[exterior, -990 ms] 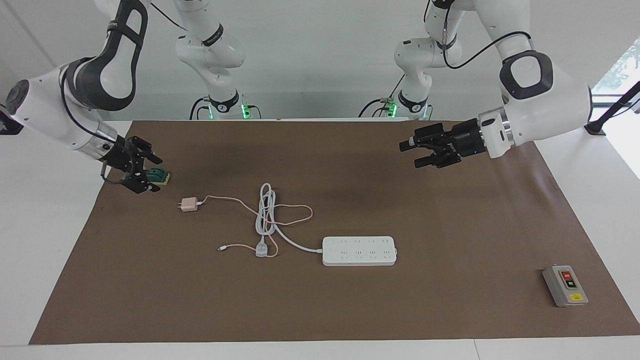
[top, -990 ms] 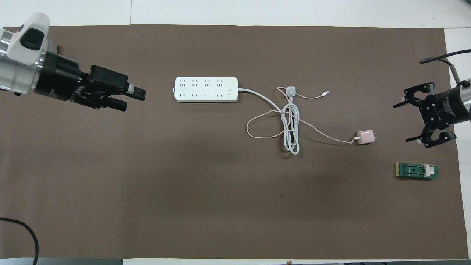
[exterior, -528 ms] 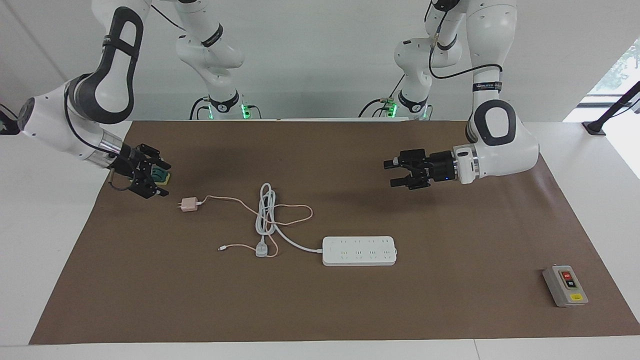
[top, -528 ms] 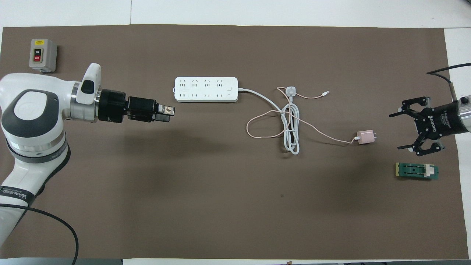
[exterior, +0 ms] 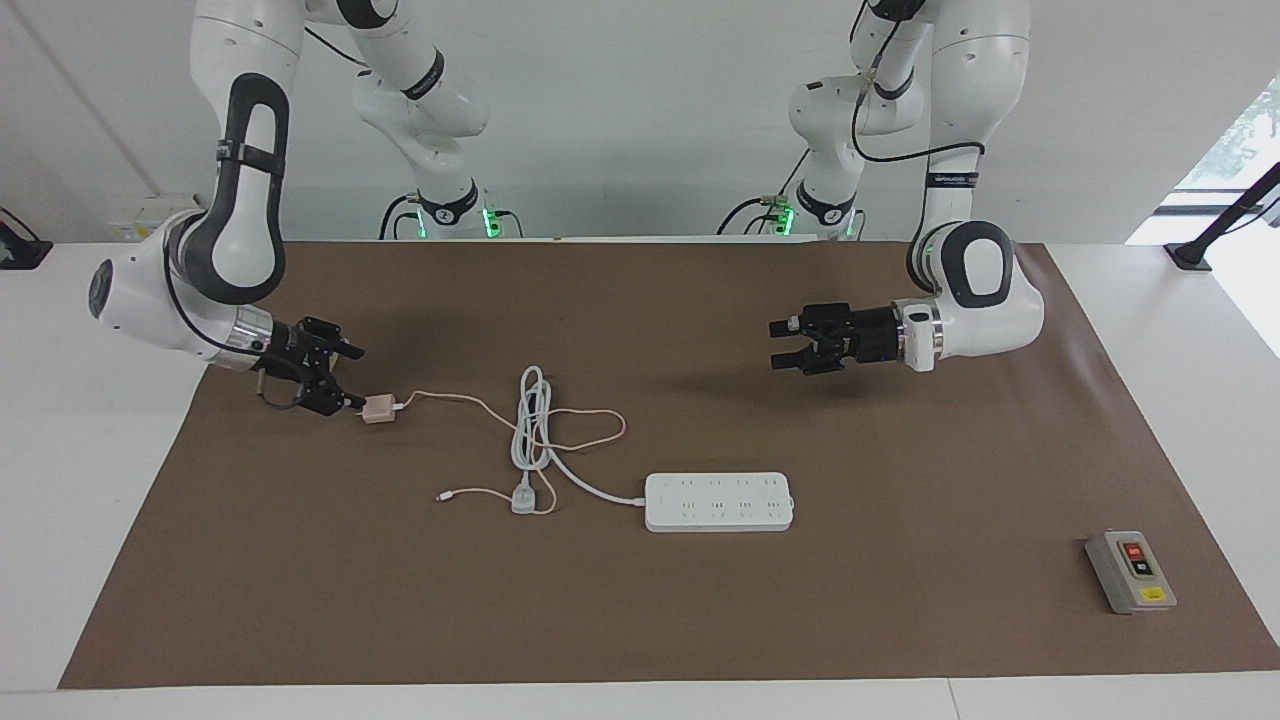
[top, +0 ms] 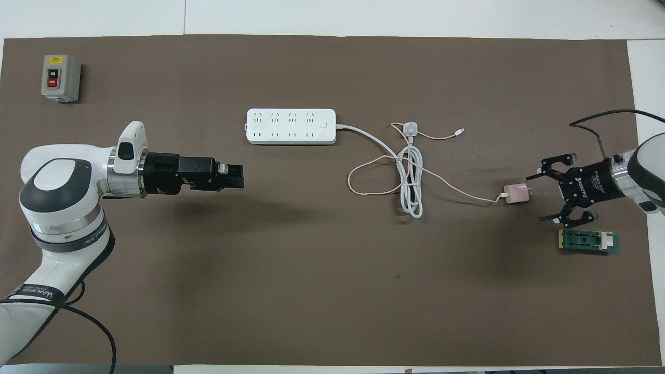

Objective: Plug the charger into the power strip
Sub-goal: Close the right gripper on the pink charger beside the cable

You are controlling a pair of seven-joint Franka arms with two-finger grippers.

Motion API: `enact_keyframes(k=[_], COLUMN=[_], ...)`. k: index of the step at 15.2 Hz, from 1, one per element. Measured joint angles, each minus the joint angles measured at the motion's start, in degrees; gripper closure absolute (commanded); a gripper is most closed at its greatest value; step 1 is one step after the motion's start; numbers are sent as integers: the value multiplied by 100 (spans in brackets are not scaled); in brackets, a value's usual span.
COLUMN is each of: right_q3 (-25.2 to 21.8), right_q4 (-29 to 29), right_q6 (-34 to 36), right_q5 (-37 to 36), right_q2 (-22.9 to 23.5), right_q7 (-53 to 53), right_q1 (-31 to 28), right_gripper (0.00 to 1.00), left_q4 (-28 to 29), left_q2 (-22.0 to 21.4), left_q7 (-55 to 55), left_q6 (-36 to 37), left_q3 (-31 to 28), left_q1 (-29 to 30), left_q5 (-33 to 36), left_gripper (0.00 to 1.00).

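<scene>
The right claw (exterior: 345, 377), spread wide, has moved in beside the charger (exterior: 378, 409) near the counter's right-arm end; the left claw (exterior: 782, 343), also released, has drifted toward the power strip (exterior: 718, 501) mid-counter.

Table cover (exterior: 900, 620) is plain dark brown, no pattern, w/ white tabletop (exterior: 80, 500) showing round it. Charger (exterior: 378, 408) is pale pink, its thin cable pink too, w/ a small white tip. Power strip (exterior: 718, 501) is white, two rows of small dark slots; its thick cord is grey-white. Switch box (exterior: 1130, 572) is grey w/ red & black buttons plus a yellow label. Small block (top: 588, 241) is green w/ pale cream ends. Both arms are white w/ dark grey panels; right gripper (exterior: 335, 378) and left gripper (exterior: 785, 343) are black. Green lights glow at the arm bases.
</scene>
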State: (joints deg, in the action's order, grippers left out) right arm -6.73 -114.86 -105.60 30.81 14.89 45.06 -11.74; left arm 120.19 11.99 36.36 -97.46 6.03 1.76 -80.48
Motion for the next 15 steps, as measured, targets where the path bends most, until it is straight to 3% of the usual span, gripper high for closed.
enact_keyframes(k=[9,15], right_q3=[0,33], right_q4=[-145,-196], right_q6=[-560,-709], right_q5=[190,190], right_q2=[259,292], right_q7=[33,33], right_q1=[-78,31], right_gripper=[0,2], left_q4=[-17,-295], left_q2=[168,473], left_q7=[0,224], left_q6=[-402,-324], left_q3=[55,67], left_q1=[-415,-771], left_q5=[-1349,-1702], left_gripper=[0,0])
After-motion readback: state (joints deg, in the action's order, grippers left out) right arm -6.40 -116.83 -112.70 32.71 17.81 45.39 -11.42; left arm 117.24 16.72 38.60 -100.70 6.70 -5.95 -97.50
